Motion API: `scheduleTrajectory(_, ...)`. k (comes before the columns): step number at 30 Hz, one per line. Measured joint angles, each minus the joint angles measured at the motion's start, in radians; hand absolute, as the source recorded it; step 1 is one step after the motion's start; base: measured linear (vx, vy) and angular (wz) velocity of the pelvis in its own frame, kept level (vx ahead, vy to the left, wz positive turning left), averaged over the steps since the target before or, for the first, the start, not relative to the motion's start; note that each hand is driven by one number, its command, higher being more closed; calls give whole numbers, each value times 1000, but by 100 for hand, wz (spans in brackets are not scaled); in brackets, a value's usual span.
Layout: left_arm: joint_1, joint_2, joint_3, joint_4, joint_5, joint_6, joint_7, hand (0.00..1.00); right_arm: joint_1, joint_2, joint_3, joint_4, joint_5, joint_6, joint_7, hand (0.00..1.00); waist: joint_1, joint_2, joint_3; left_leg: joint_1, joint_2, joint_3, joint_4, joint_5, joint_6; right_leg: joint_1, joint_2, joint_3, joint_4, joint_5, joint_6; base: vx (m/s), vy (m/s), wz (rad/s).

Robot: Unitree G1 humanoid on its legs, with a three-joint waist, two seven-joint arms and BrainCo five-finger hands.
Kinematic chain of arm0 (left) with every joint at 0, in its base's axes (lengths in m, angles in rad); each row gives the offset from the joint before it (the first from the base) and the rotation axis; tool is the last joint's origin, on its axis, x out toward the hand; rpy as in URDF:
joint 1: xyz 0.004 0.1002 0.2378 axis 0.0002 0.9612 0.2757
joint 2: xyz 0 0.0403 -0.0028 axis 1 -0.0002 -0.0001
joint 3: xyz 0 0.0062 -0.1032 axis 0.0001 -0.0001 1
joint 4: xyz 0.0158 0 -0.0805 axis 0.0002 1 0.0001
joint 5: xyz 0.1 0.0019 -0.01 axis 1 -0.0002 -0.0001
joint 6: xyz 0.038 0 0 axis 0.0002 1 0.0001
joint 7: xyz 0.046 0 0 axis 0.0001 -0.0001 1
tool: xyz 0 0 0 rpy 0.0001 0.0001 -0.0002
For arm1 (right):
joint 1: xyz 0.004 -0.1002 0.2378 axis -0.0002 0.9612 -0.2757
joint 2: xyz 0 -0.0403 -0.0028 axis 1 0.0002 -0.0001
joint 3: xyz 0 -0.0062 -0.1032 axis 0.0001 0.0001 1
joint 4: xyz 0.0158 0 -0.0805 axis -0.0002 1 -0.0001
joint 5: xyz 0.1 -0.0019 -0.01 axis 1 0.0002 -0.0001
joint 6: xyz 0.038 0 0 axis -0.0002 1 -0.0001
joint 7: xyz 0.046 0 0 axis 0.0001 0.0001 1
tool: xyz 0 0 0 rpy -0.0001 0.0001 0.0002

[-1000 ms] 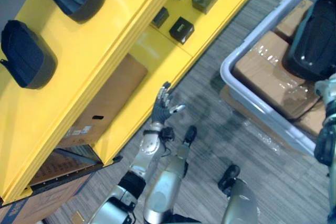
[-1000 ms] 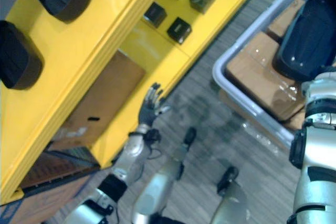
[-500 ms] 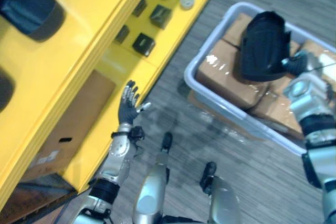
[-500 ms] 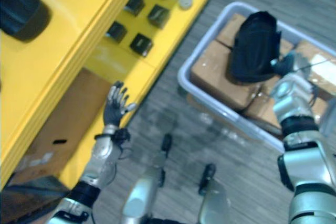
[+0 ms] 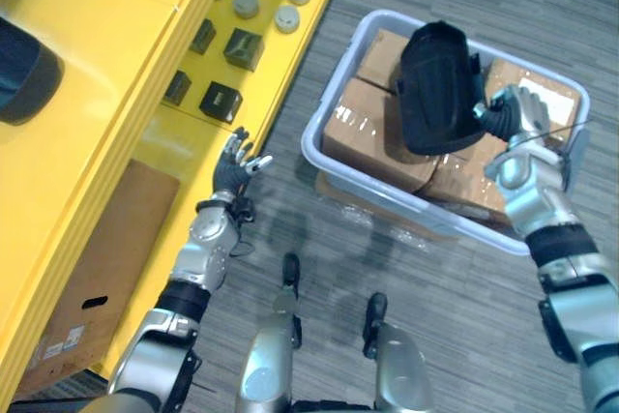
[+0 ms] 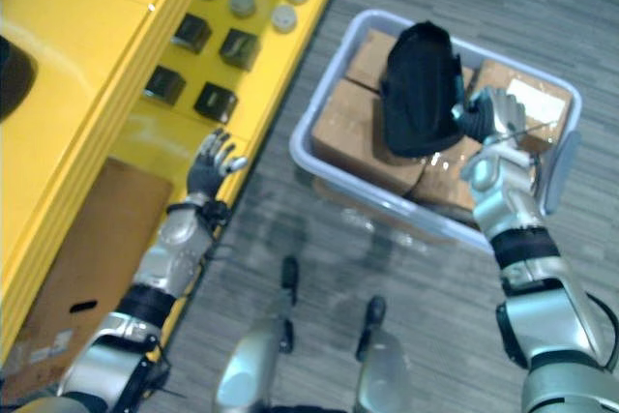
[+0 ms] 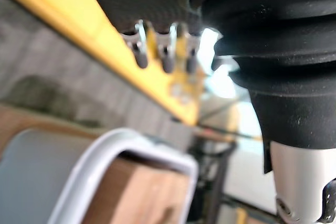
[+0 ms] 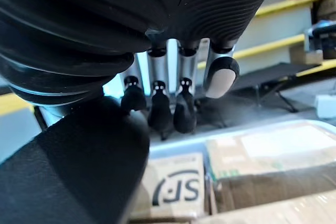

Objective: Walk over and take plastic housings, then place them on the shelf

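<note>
Grey tote [image 5: 406, 202] w/ taped cardboard boxes [image 5: 363, 132]; black blocks [image 5: 244, 48], grey discs [image 5: 287, 17] nearby; striped grey floor [image 5: 464, 316].

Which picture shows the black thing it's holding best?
The left eye view: the whole black housing shows over the grey bin, its edge in the right hand. The right eye view is alike; the right wrist view catches one dark part close up.

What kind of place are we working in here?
Probably a warehouse or factory stockroom: a long yellow shelf holding small black blocks, a grey tote of taped cardboard boxes on the floor, and the right hand gripping a black plastic housing.
</note>
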Motion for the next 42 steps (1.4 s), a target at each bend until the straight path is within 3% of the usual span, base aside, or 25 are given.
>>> scheduleTrajectory(9,-97,-12,-71,70,-200,227,-139,0,-109,17,-4,-49,-55,-135,-178,100,-29,0,0,-11,0,-2,1,6,-3,-14,1,1,7,0,0,34,-32,0)
scheduleTrajectory(13,-120,-16,-101,70,-263,276,-170,0,-123,17,-5,-123,-94,-190,-248,100,-48,0,0,3,-4,0,0,6,-3,-6,0,3,15,0,0,4,-25,-1)
scheduleTrajectory(20,-151,-54,-151,68,-328,289,-197,0,-108,40,-3,-178,-129,-222,-275,100,-59,0,0,24,-6,2,-1,3,-9,10,-6,3,25,-1,-1,-10,-13,0)
scheduleTrajectory(22,-165,-55,-173,67,-329,287,-193,0,-99,44,1,-216,-145,-246,-275,100,-62,0,0,23,-5,4,-1,3,-9,8,-9,3,26,-1,-1,0,0,0)
scheduleTrajectory(27,-171,-57,-185,65,-329,269,-152,0,-62,50,30,-236,-162,-247,-260,100,-68,0,0,24,-9,16,-1,4,-8,5,-14,9,26,2,3,6,-15,-1)
scheduleTrajectory(28,-171,-57,-186,65,-329,260,-149,0,-54,51,44,-236,-159,-246,-250,0,-69,0,0,24,-10,17,-1,5,-7,5,-14,10,25,2,4,35,-42,-2)
scheduleTrajectory(32,-171,-57,-188,65,-321,213,-132,0,-31,60,46,-228,-73,-219,-226,0,-70,0,0,21,-9,17,-1,7,-4,3,-14,10,23,2,4,42,-45,0)
scheduleTrajectory(33,-172,-58,-188,65,-317,197,-120,0,-30,64,45,-215,-2,-174,-190,0,-70,0,0,21,-9,17,-1,7,-4,3,-14,10,22,2,4,29,-35,0)
scheduleTrajectory(37,-177,-60,-187,63,-313,156,-100,0,-35,107,-23,-39,176,-80,-159,0,-66,0,0,18,-10,16,-1,7,-4,2,-14,10,20,2,4,30,-46,0)
scheduleTrajectory(39,-186,-72,-184,62,-221,102,-66,0,-38,114,-48,63,215,-69,-134,0,-61,1,0,13,-13,16,-1,7,-4,-4,-12,10,20,2,4,22,-45,0)
scheduleTrajectory(42,-217,-89,-181,54,-119,66,-31,0,-70,114,-42,99,202,-50,-93,0,-58,4,1,-3,-15,9,0,11,1,-15,-12,5,20,4,7,16,-34,5)
